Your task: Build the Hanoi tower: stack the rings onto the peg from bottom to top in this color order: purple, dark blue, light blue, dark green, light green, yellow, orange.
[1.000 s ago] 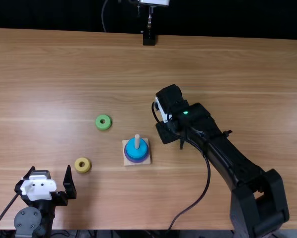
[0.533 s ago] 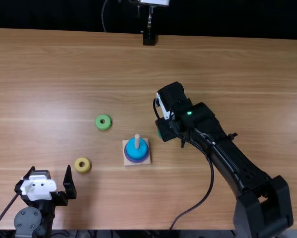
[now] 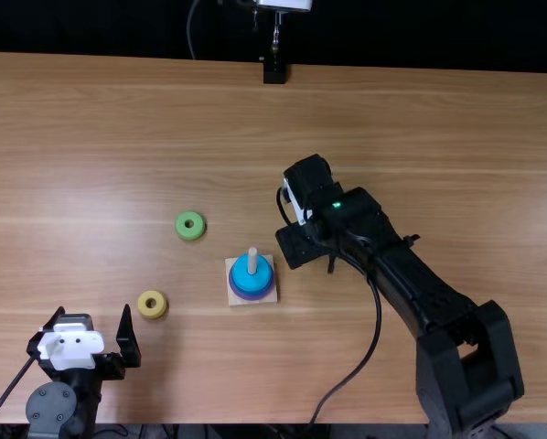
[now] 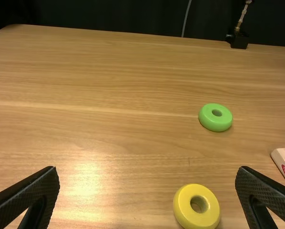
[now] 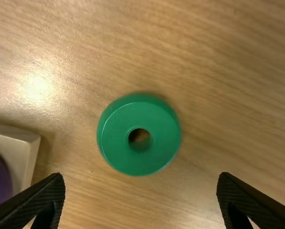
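Note:
On the square wooden base, the peg carries a purple ring, with a light blue ring topmost. A light green ring and a yellow ring lie flat, left of the base. My right gripper, seen from above, is just right of the base. In the right wrist view, the dark green ring lies on the table below and between the spread fingers of my right gripper. At the lower left, my left gripper stands open; in its wrist view, my left gripper holds nothing.
The light brown table spreads around the rings. The right arm's cable curves over the table in front of that arm. A black stand is at the far edge.
The right gripper first shifted slightly away to the right, uncovering a bit of the dark green ring, then moved back left towards the base. The left arm and the other rings stayed put.

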Robot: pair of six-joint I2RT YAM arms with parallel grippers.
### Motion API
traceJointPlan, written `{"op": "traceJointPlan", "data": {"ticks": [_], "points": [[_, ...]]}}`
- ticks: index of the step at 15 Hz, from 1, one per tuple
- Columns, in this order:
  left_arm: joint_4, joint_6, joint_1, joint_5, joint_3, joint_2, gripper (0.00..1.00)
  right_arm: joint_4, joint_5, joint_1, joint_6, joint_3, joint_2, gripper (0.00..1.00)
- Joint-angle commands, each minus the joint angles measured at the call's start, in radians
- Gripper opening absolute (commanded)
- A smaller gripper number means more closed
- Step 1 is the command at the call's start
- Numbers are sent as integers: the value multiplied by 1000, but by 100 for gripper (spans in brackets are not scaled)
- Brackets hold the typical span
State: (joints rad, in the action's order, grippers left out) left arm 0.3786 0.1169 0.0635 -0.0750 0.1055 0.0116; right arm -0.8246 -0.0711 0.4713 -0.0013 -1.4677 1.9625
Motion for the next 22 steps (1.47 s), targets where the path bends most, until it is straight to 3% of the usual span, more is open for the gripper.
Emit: {"op": "traceJointPlan", "data": {"ticks": [1,10,22], "points": [[83,-5,-2,-6,-105,-12,100,1,-6,7,7,-26,26,100],[83,-5,-2,-6,-105,-12,100,89,-4,10,11,-31,96,100],[83,-5,-2,-6,-105,-12,100,87,-6,24,9,-19,127,100]]}}
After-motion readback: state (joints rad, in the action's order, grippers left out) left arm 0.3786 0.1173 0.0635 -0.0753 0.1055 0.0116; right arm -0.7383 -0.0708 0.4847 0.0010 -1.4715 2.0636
